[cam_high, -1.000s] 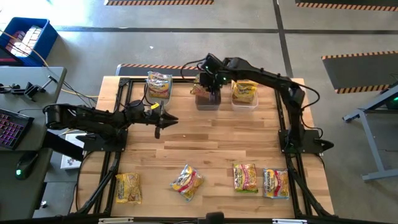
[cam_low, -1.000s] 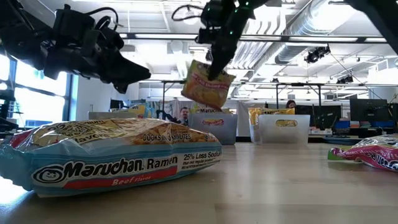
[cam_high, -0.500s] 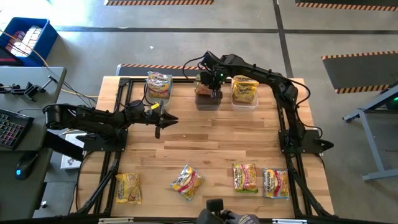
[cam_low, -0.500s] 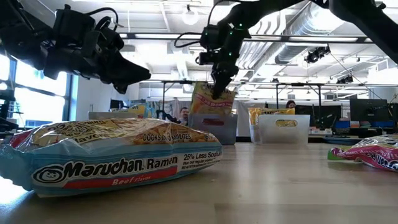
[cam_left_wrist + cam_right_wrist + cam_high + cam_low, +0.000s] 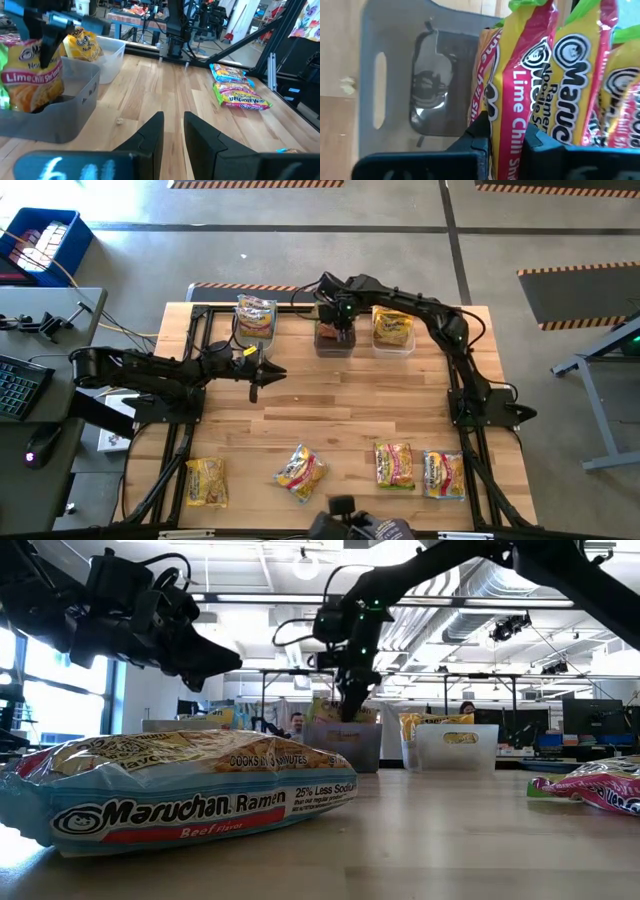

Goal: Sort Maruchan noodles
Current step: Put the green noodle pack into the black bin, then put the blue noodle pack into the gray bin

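Near edge of the bench [image 5: 340, 420]: four Maruchan packets lie flat in a loose row, unsorted. We count a yellow packet [image 5: 205, 481] at the left, a tilted packet [image 5: 300, 472] in the middle, then a pink-accented packet [image 5: 395, 465] just beside a fourth packet [image 5: 442, 473] at the right. In the low view a beef packet [image 5: 180, 795] fills the foreground, so it lies closest to that camera; we cannot match it surely to one of the four.

Mid-bench: the left claw [image 5: 255, 370] hovers over bare wood, well apart from any packet. Its fingers [image 5: 150, 132] stand slightly apart with nothing between them. We judge it parked here to leave the far row free for the other arm.

Far edge: three tubs in a row. The left tub [image 5: 255, 320] holds upright packets, the right tub [image 5: 393, 330] holds a yellow one. The right claw [image 5: 336, 328] reaches down into the middle tub [image 5: 333, 340], clenched on a lime chili shrimp packet [image 5: 520, 90]. The right wrist view shows the fingers [image 5: 480, 135] pinching the packet's edge, with a second like packet [image 5: 577, 80] just beside it. Held by the edge, the packet hangs upright and slips in on end, which we think packs the tub tighter than laying it flat.

The held packet is partly inside the tub, not yet let go. Sorting by flavour seems the rule: like sits with like.

Beyond the bench, the room shows desks and a seated person [image 5: 467, 710].
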{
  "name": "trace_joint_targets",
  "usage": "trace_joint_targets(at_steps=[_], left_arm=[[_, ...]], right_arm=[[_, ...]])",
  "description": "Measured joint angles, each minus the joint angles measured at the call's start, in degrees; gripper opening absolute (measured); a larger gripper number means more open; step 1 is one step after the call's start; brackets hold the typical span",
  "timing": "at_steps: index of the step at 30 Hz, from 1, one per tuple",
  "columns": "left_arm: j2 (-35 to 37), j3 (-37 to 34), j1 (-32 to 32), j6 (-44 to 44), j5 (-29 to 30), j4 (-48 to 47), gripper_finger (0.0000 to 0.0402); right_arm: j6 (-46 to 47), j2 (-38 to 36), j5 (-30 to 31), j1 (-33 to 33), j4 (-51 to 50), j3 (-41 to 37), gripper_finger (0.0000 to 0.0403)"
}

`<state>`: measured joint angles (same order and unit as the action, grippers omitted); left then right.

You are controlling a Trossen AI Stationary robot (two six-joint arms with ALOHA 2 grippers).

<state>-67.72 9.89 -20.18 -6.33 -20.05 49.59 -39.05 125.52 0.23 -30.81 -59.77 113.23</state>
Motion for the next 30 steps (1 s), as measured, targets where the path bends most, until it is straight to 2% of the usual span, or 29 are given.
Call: trace_joint_targets(at_steps=[3,11,17,25,30], left_arm=[[0.0,0.0,0.0,0.0,0.0,-0.07,0.0064],[-0.02,0.0,0.0,0.38,2.18,-1.39,0.0064],[-0.02,0.0,0.0,1.09,2.47,-1.77,0.0064],[-0.02,0.0,0.02,1.6,2.54,-1.77,0.0064],[-0.02,0.0,0.0,1.66,2.54,-1.77,0.0064]], right_arm=[[-0.02,1.01,1.49,0.52,0.68,0.0,0.0033],[0.64,1.78,4.13,1.26,4.32,0.0,0.0128],[2.45,1.39,4.4,1.29,4.49,1.27,0.0168],[7.8,0.98,5.37,1.31,-2.64,10.27,0.0163],[10.75,0.72,1.8,1.52,-10.03,16.58,0.012]])
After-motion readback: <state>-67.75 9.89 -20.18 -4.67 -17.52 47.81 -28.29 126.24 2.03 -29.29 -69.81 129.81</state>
